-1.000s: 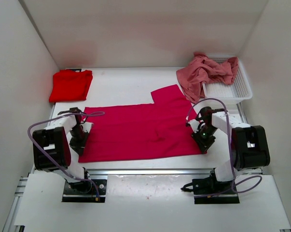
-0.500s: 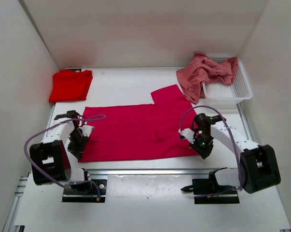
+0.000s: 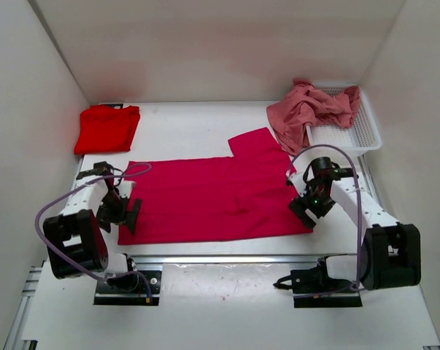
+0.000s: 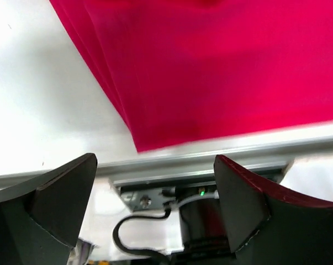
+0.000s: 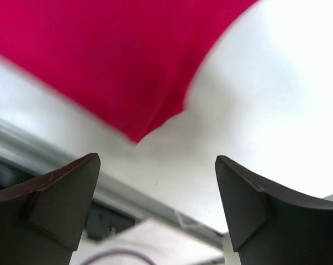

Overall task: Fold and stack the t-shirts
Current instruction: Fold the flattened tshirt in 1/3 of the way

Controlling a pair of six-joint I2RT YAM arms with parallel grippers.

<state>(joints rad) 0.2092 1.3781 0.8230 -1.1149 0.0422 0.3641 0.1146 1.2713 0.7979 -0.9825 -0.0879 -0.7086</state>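
Note:
A crimson-magenta t-shirt [image 3: 212, 197] lies spread flat in the middle of the table, one sleeve pointing to the back right. My left gripper [image 3: 121, 216] hovers open over its near left corner; in the left wrist view the shirt [image 4: 210, 66] lies beyond the left gripper [image 4: 155, 165], nothing between the fingers. My right gripper [image 3: 308, 211] stands open at the near right corner; the shirt [image 5: 116, 61] ends just ahead of the right gripper [image 5: 157, 163]. A bright red t-shirt [image 3: 106, 127] lies folded at the back left. A salmon pink t-shirt [image 3: 307, 109] lies crumpled, draped over the basket's left rim.
A white mesh basket [image 3: 358, 135] stands at the back right corner. An aluminium rail [image 3: 220, 257] runs along the table's near edge, with both arm bases just in front of it. White walls close in the table on three sides.
Both grippers were shut at the crimson shirt's near corners; now both have opened and let go. The shirt's near edge lies flat on the table.

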